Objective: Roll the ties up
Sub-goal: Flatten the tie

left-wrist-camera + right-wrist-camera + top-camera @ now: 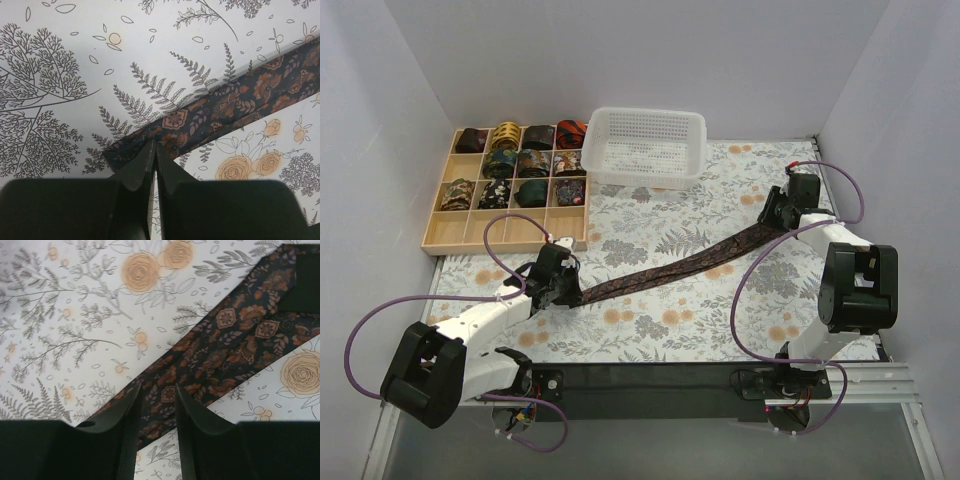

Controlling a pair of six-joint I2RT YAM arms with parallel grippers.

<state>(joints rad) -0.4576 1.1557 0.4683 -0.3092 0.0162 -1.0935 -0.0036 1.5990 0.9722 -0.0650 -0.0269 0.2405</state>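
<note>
One dark brown-maroon tie [670,270] with a reddish-orange print lies flat as a long strip, running diagonally across the floral tablecloth. My left gripper [568,290] is at its narrow left end. In the left wrist view the gripper [154,146] is shut, its tips pinching the edge of the tie [240,100]. My right gripper [775,215] is at the wide right end. In the right wrist view it [157,390] is open, with both fingertips just above the tie.
A gridded wooden tray [505,232] at the back left holds several rolled ties [510,165] in its rear cells; its front row is bare. A white mesh basket [645,145] stands at the back centre. Grey walls close in both sides.
</note>
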